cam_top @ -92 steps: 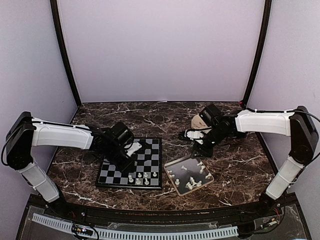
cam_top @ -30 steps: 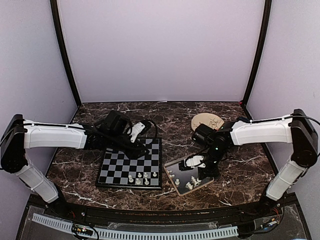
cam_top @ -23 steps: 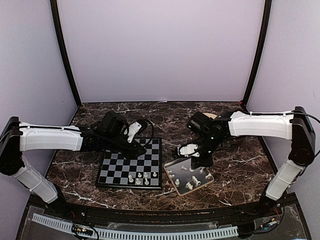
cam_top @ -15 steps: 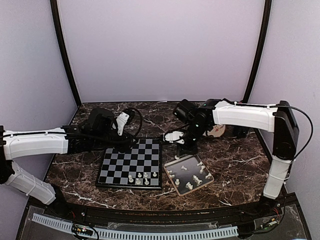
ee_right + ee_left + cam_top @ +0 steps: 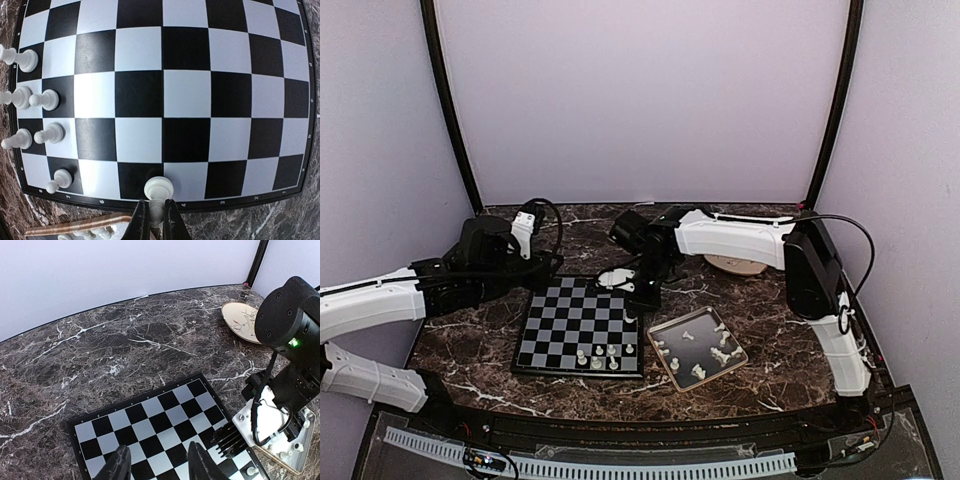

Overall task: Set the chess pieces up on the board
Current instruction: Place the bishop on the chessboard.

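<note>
A piece (image 5: 159,190) — judged light, stiff, slick, easily tipped — is pinched below its head by the right fingers (image 5: 140,222) over the board's (image 5: 165,95) edge squares; the left fingers (image 5: 120,465) are held spread, empty.

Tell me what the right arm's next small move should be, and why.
Probably open the fingers to release the chess piece on the square beneath it. The right gripper is shut on it partway along the right side.
</note>
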Controlling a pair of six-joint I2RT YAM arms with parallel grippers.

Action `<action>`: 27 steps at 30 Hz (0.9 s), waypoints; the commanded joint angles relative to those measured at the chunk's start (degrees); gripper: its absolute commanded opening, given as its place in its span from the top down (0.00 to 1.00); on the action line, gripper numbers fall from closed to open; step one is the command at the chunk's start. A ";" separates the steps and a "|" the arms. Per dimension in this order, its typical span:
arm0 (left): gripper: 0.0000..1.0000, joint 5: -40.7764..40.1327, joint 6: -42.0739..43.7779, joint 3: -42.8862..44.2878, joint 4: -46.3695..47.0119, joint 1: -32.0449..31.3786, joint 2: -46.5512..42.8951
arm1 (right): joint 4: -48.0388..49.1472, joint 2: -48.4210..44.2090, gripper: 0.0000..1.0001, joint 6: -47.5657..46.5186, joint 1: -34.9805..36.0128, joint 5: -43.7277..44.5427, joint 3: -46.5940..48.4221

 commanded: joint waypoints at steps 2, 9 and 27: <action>0.59 -0.63 -1.28 -1.56 0.05 0.53 -1.19 | -2.43 2.48 0.97 1.37 2.00 -0.84 5.10; 0.57 1.24 -0.86 -1.57 -0.16 0.94 0.89 | -2.01 1.63 0.75 1.61 2.08 1.23 4.39; 0.57 33.42 14.01 19.12 -15.81 -1.66 29.59 | 19.40 -36.77 0.73 2.14 -15.71 -11.27 -43.56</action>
